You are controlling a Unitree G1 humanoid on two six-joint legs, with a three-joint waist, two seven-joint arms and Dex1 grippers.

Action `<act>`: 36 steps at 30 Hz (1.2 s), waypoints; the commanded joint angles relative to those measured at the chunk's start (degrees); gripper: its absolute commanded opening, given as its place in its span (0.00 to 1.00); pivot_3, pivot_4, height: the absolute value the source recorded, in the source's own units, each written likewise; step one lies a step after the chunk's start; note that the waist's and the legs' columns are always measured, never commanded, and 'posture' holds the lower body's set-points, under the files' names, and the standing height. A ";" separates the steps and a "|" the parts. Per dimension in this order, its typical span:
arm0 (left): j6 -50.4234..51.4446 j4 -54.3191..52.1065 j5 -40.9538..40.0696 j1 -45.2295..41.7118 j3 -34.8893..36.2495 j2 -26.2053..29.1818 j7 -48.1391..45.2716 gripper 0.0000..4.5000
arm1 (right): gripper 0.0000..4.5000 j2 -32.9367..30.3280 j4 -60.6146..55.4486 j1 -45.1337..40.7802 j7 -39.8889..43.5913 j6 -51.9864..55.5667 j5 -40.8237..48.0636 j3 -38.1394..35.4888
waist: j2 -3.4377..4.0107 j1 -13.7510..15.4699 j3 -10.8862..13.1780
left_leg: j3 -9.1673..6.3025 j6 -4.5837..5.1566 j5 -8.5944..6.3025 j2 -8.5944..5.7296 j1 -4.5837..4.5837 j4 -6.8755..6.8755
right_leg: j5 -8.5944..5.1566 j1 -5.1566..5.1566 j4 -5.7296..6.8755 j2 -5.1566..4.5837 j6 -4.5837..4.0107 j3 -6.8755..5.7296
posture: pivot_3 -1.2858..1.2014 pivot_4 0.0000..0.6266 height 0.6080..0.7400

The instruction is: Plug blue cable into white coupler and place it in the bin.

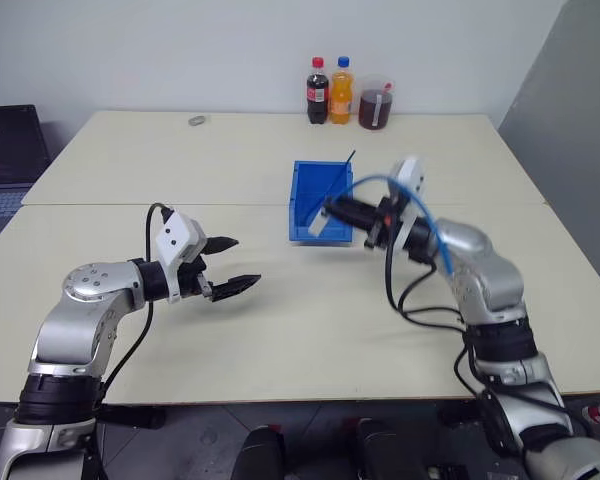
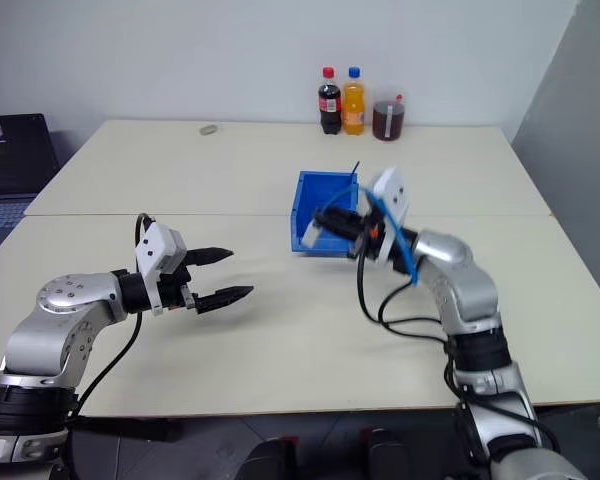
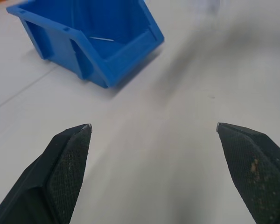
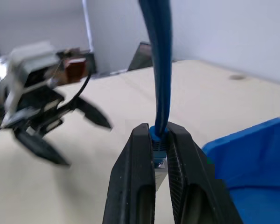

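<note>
Between the right pincer's (image 4: pixel 160 154) pressed fingers sits the blue cable (image 1: pixel 420 205), raised beside the bin (image 1: pixel 310 195); the left pincer (image 1: pixel 230 263), spread wide, hovers over the bench (image 1: pixel 280 320), level.

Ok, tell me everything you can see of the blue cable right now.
The thin, flexible light-blue cable is clamped at its plug end between the black fingers of the right end effector, which is shut on it. From the grip it arcs up and back over the right wrist, then trails down along the forearm. It hangs in the air beside the bright-blue rectangular plastic bin, clear of the table.
</note>
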 commanded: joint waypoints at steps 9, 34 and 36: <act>3.11 -1.69 2.22 -10.20 -3.87 -2.87 6.64 1.00 | 0.44 1.85 49.11 -29.94 -1.40 -5.27 -10.29 1.77 | 0.00 0.04 0.02 | 0.09 0.00 0.00 -0.09 -0.88 -0.01 | 0.18 -0.86 0.01 -0.06 -0.30 0.06 | 0.52 0.24 1.00; 0.31 0.71 4.26 -1.85 6.60 0.13 16.11 1.00 | 1.00 -21.07 -9.61 8.91 10.38 5.28 -9.60 -5.09 | 0.08 0.65 0.08 | 0.05 -0.02 0.00 -0.22 -1.51 0.15 | 0.18 -1.26 0.03 -0.31 -0.28 -0.06 | 0.52 0.24 1.00; -0.48 1.18 3.68 -1.42 7.12 -0.04 15.48 1.00 | 1.00 -20.09 -12.88 10.74 7.79 7.80 -8.18 -6.06 | 0.09 0.47 0.08 | 0.02 -0.02 0.00 -0.20 -1.38 0.19 | 0.19 -1.17 0.07 -0.27 -0.24 -0.08 | 0.52 0.24 1.00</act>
